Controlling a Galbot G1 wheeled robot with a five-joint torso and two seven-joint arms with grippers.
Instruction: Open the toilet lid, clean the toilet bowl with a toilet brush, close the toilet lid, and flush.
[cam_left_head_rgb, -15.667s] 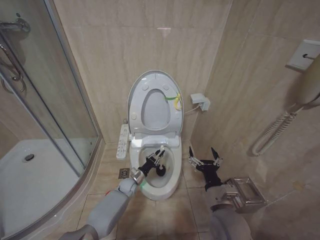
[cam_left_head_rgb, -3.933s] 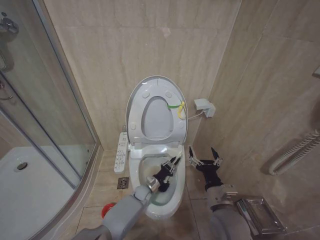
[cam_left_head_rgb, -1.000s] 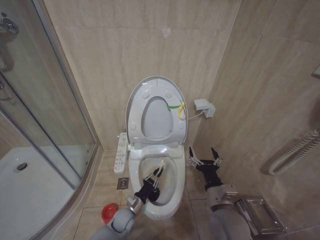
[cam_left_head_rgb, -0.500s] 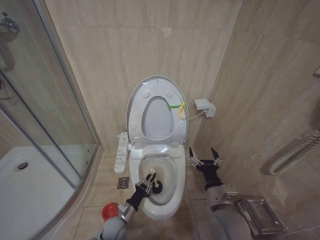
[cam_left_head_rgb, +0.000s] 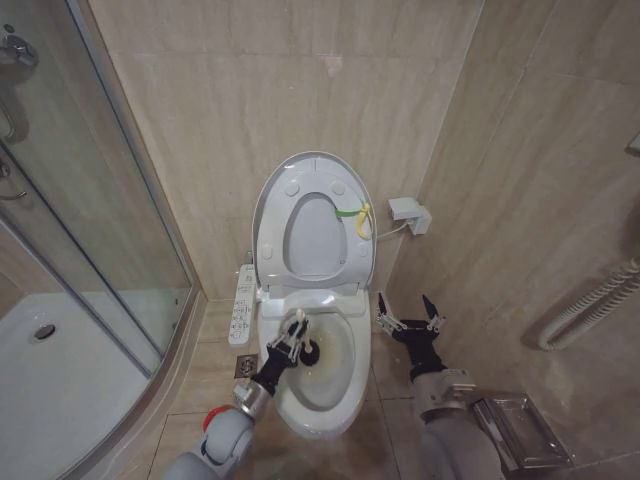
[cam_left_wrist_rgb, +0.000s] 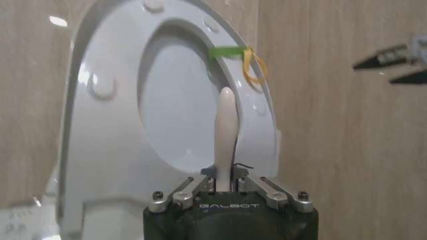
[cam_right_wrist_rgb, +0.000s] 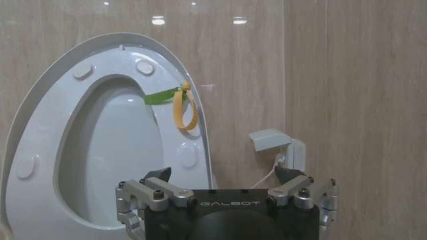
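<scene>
The left gripper (cam_left_head_rgb: 291, 338) was clamped on the toilet brush (cam_left_wrist_rgb: 225, 134), the white handle rising between its fingers (cam_left_wrist_rgb: 189, 187) and the dark head just past them over the toilet bowl (cam_left_head_rgb: 340, 400). The toilet lid (cam_left_head_rgb: 277, 208) stood upright beyond. The right gripper (cam_left_head_rgb: 408, 318) hung beside the bowl, fingers spread wide.

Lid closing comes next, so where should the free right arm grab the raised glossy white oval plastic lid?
Grip the yellow-green strap on the glossy white oval plastic lid, on its right edge. The lid stands upright against the wall, so the open right gripper would likely approach from the front, below right.
</scene>
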